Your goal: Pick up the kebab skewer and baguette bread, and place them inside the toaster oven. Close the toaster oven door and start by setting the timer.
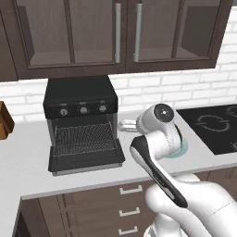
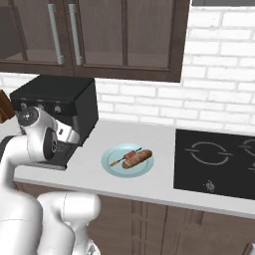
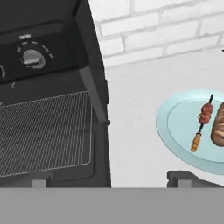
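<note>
Jaws are wide open and hold nothing; move your gripper (image 3: 109, 178) right over the plate (image 3: 175, 135) and grab the kebab skewer (image 3: 202, 123) first

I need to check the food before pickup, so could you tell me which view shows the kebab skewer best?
The hand view: the kebab skewer lies whole and close on the plate, chunks distinct, beside the baguette bread. The right base view shows the skewer small, partly against the loaf. In the left base view the arm covers most of the plate.
</note>
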